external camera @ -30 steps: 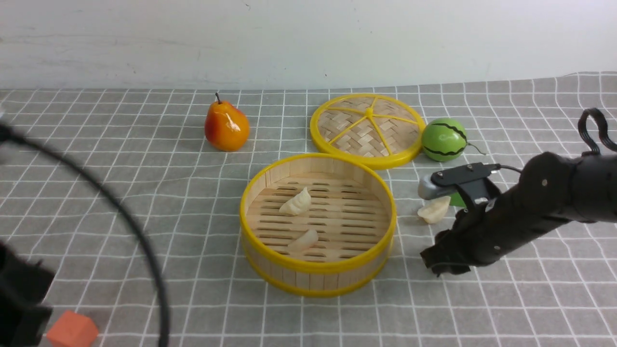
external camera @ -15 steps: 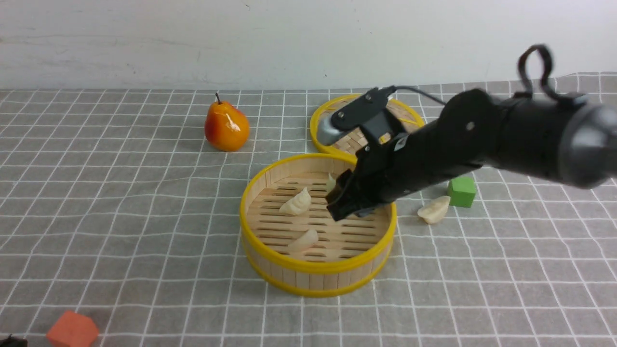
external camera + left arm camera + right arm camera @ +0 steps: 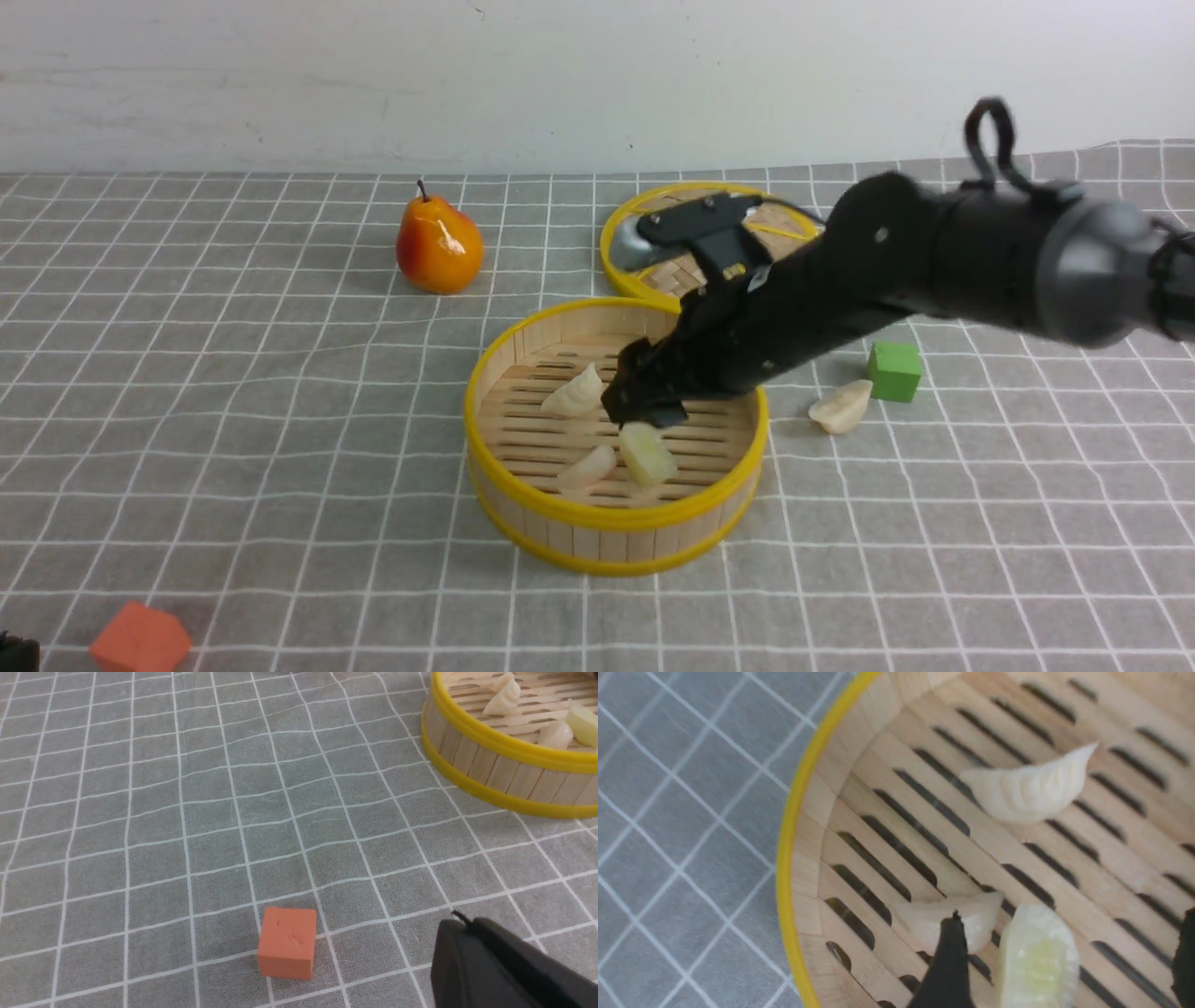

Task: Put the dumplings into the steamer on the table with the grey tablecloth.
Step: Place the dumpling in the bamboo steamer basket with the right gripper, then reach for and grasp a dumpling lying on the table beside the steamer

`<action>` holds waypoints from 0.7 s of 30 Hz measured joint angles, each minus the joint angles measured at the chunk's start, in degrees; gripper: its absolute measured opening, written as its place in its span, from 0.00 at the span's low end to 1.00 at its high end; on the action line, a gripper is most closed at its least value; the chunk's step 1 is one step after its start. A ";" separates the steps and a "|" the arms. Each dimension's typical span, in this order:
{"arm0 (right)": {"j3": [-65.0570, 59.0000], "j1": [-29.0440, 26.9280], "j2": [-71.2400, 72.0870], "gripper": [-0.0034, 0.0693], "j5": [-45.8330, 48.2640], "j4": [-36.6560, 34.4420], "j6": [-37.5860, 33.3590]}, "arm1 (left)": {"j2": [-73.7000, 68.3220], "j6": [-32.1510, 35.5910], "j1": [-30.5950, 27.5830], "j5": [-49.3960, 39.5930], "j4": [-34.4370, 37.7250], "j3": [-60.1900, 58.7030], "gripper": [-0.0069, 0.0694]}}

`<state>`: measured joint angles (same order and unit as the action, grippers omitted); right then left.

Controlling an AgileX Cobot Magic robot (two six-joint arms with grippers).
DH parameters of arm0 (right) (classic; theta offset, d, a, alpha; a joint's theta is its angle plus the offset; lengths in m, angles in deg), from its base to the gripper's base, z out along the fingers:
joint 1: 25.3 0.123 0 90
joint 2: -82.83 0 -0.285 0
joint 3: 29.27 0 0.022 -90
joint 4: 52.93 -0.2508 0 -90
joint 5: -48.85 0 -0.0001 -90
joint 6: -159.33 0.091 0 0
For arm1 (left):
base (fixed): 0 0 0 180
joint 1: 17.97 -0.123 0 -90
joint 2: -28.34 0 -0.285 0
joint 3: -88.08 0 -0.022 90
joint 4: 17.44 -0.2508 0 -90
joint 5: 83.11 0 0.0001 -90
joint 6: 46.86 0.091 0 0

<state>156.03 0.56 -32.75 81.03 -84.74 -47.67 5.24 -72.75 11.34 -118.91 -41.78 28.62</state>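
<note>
Left gripper (image 3: 495, 961): pressed together, near orange cube (image 3: 140, 639) on grey tablecloth (image 3: 280, 392).
Pear (image 3: 439, 245): far side of bench.
Steamer (image 3: 560, 551): mid-bench, 3 dumplings (image 3: 574, 392) inside.
Right gripper (image 3: 644, 406): spread over the steamer, 1 yellowish dumpling (image 3: 647, 455) just below it.
Lid (image 3: 611, 247): behind the steamer.
4th dumpling (image 3: 842, 406): on the tablecloth beside green cube (image 3: 894, 371).

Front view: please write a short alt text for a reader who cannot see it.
The right arm's open pincer hangs over the steamer, with a dumpling just beneath it. Two more dumplings lie inside; a fourth dumpling lies on the grey tablecloth near a green cube.
</note>
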 joint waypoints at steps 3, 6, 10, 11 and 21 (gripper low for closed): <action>0.88 -3.66 2.83 0.84 3.00 2.58 5.55 | 0.00 0.00 0.00 0.00 -0.06 0.00 0.07; 0.95 -8.49 2.85 0.78 4.55 6.30 14.04 | 0.00 0.00 0.00 0.05 -0.06 0.00 0.07; -0.17 -13.02 -1.34 0.70 4.86 10.39 21.60 | 0.00 0.00 0.00 0.63 -0.06 -0.05 0.07; -0.23 -13.59 -2.65 0.68 4.86 10.99 22.94 | 0.00 0.00 0.00 0.79 -0.06 -0.05 0.07; -0.23 -15.22 -11.60 0.64 -5.01 9.31 24.71 | 0.00 0.00 0.00 1.12 -0.06 -0.05 0.08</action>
<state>155.80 -14.66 -44.35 76.02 -75.43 -22.96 5.24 -72.75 11.34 -117.79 -41.84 28.57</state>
